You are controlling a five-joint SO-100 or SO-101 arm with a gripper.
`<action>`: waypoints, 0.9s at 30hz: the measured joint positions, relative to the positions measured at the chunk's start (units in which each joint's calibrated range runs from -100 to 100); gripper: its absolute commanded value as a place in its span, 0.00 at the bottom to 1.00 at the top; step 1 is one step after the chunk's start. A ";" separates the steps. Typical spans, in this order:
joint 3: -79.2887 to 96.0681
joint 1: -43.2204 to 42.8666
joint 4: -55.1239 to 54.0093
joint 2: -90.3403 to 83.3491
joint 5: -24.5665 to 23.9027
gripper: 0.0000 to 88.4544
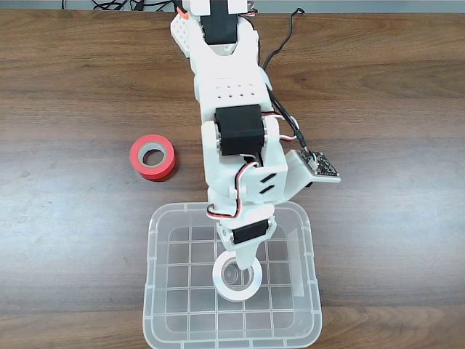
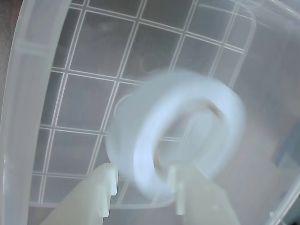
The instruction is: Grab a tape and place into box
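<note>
The white tape (image 1: 237, 279) is inside the clear box (image 1: 151, 276), over its grid floor near the middle. My gripper (image 1: 244, 256) reaches down into the box from above, its tip right over the roll's upper rim. In the wrist view the tape (image 2: 220, 117) is smeared by motion, and its lower rim lies in the gap between my two pale fingers (image 2: 105, 187). The gripper (image 2: 143, 177) is open, with the jaws apart and not pressing on the roll. The box wall (image 2: 23, 117) runs down the left of that view.
A red-orange tape roll (image 1: 153, 156) with a grey core lies on the wooden table left of the arm, outside the box. Cables trail along the arm and the table's far edge.
</note>
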 measured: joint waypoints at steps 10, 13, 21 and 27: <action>-0.54 1.80 0.00 0.00 0.10 0.19; -0.54 1.95 0.17 0.00 0.16 0.19; -1.99 1.95 7.54 -1.67 -0.63 0.02; -1.99 0.60 14.92 -10.46 -2.19 0.02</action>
